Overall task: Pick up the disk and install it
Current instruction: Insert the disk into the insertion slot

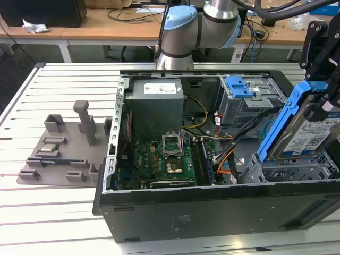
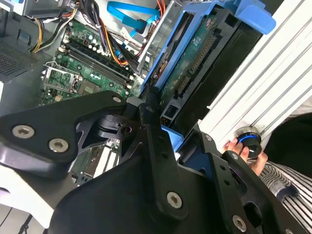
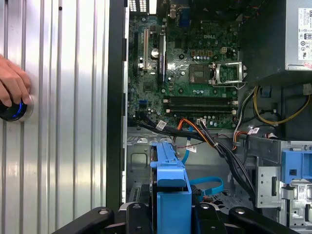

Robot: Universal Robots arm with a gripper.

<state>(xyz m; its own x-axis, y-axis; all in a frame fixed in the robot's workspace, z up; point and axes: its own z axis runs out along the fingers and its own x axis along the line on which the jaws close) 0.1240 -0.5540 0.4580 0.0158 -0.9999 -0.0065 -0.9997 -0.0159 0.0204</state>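
Tool (image 1: 323, 114) clamped on the disk (image 1: 311, 135), held tilted on edge, long axis sloping up-right, at exterior view's right, just above the grey cage (image 1: 289, 170) w/ open PC case (image 1: 212, 204) on counter (image 1: 53, 212).

- The disk (image 1: 305, 125), clamped tilted in the gripper (image 1: 325, 93), hung over the case's corner cage (image 1: 289, 171) at the exterior view's right.
- Orange and black cables (image 3: 204, 131) crossed just beside that cage.
- The blue-topped drive bay (image 1: 247, 98) stood near behind.
- A person's hand (image 3: 12, 85) rested on the slatted table (image 3: 63, 122) outside the case wall.
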